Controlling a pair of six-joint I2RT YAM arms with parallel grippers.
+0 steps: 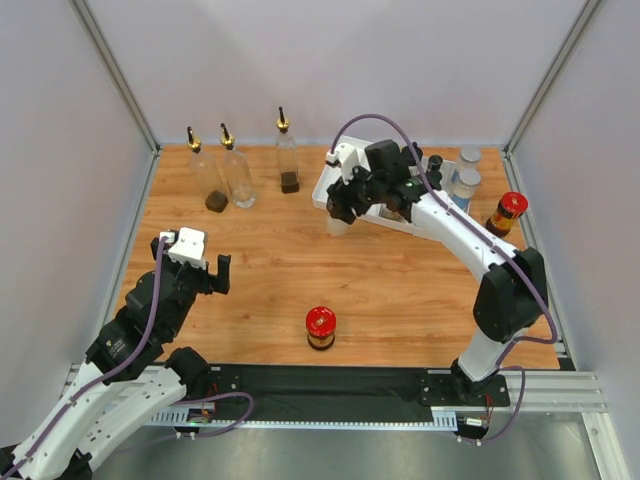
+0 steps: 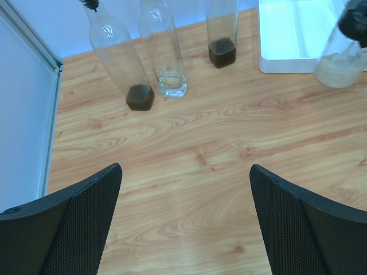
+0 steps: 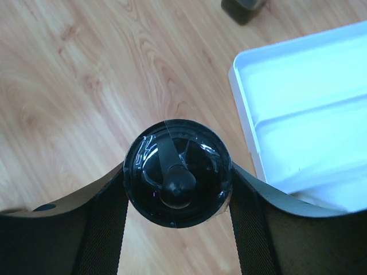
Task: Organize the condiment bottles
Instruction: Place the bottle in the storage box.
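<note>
Right gripper (image 1: pixel 346 207): clenched on black-capped jar (image 3: pixel 178 172), upper middle, just beside white tray (image 3: pixel 309 86), at its left edge.
Left gripper (image 2: pixel 184 171): released, hung over table (image 2: pixel 200 143), lower left.
Tall bottles (image 1: pixel 238 180): stood upper left.

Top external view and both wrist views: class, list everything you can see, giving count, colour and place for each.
tall pourer bottles: three, clear glass, back left of the table
red-lidded jars: two, dark; one front centre, one at the right edge
silver-lidded shakers: two, pale, back right by the tray
black-capped containers: several; one, clear with pale contents, off the tray's left end, the others in the tray's right part
tray: one, white, back right, mostly hidden by the arm
table: one, wood grain
left gripper: black, open, empty, front left
right gripper: black, closed on a black-capped jar's cap
</note>
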